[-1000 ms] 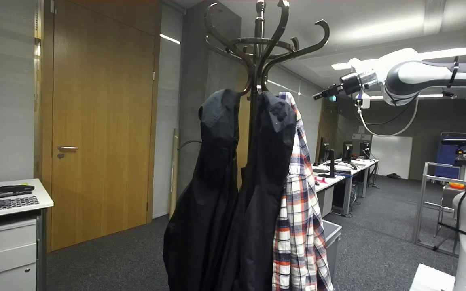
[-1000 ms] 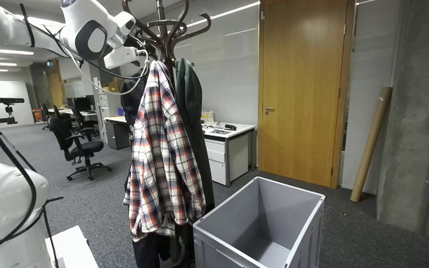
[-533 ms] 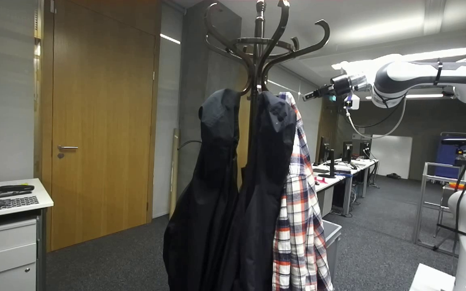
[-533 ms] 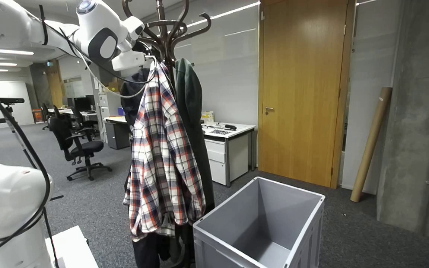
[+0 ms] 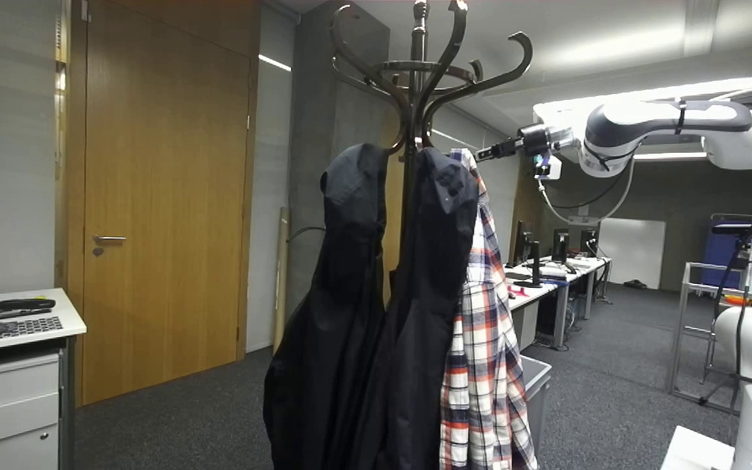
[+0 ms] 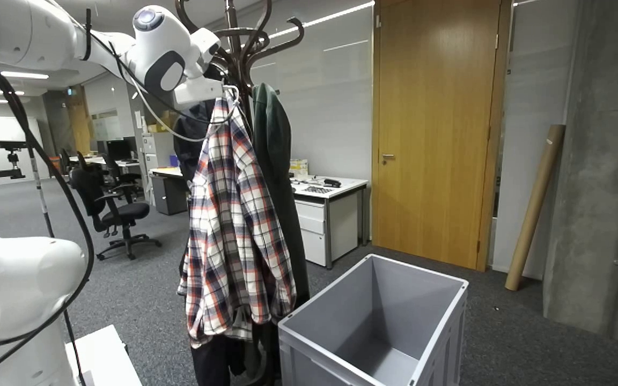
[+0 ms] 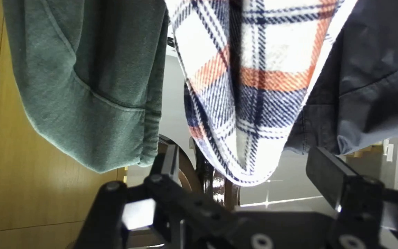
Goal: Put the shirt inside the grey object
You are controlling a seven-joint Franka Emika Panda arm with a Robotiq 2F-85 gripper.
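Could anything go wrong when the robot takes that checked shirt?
The open fingers might snag the green garment hanging beside the checked shirt. A tug could tip the coat rack, because the shirt hangs there. And the shirt is long, so a sleeve may end up dangling outside the grey bin.

Shirt (image 6: 228,214): plaid — white ground crossed by navy and orange-red bands. Bin (image 6: 416,297) is plain grey, gripper (image 7: 242,154) black. Hanging garment (image 7: 98,86) dark green, jackets (image 5: 431,274) near-black, door (image 6: 432,134) honey-brown, coat rack (image 5: 420,46) dark brown.
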